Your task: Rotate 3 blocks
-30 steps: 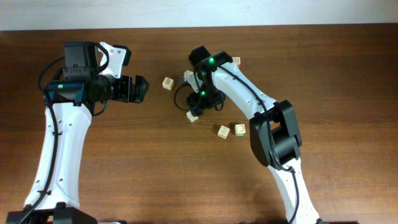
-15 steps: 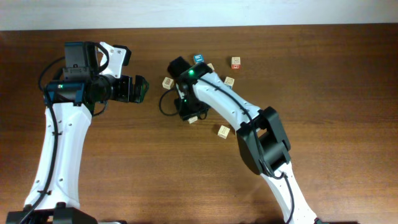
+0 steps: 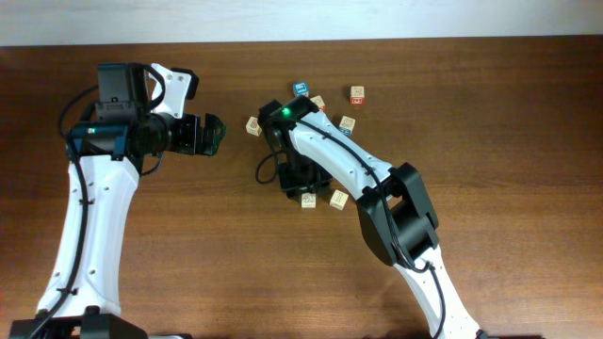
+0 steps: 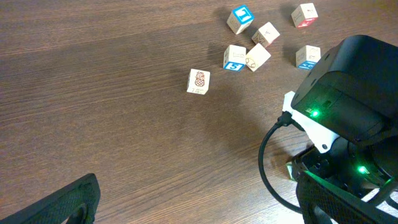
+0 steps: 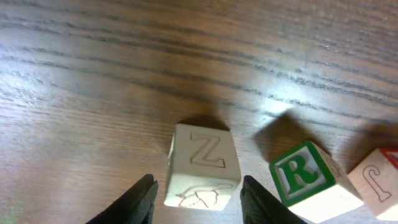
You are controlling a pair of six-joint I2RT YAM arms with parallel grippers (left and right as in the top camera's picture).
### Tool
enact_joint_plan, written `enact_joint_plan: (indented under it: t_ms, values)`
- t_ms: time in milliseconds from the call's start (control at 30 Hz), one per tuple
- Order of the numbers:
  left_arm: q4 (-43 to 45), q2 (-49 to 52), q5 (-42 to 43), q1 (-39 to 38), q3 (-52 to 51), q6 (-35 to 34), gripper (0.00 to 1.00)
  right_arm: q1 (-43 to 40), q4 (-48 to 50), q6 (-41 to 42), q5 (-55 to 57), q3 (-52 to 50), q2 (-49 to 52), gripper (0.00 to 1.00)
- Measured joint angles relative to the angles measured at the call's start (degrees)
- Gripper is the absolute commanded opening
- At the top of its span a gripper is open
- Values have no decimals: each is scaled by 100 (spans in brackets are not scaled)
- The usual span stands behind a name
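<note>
Wooden table point(image 3: 490, 264). The right arm point(image 3: 339, 160) stretches across its middle (a blue cube point(image 3: 301, 88) and a red cube point(image 3: 357, 93) lie beyond it). The left gripper point(image 3: 217, 135) gapes, empty. The right gripper point(image 5: 198, 186) straddles the Z block point(image 5: 202, 163); whether it pinches is unclear. The green R block point(image 5: 303, 174) crowds just beside. A second ago this arm hid the blue cube.

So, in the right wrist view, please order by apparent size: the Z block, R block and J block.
1. Z block and R block: alike, no ranking.
2. J block: smallest showing, but cropped.
</note>
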Motion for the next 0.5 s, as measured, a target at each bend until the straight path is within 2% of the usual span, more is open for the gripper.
enact_joint_plan:
  t_ms: [100, 167, 233, 267, 400, 433, 500]
  values:
    - [0, 0, -2, 0, 0, 0, 99, -11, -103, -2, 2, 306, -7, 49]
    - [0, 0, 0, 0, 0, 0, 99, -72, -505, -17, 22, 1342, -323, 52]
    - [-2, 0, 2, 0, 4, 0, 99, -210, -1239, -26, 68, 2396, -1005, 54]
    - [-11, 0, 0, 0, 4, 0, 99, -389, -1290, -96, 83, 2708, -1825, 57]
    - [-87, 0, 2, 0, 4, 0, 99, -621, -1300, -203, 151, 2446, -3477, 63]
    - [-153, 0, 4, 0, 7, 0, 99, -645, -1298, -195, 258, 2055, -3952, 63]
    - [-212, 0, 2, 0, 9, 0, 99, -1104, -1279, -26, 382, 505, -4677, 62]
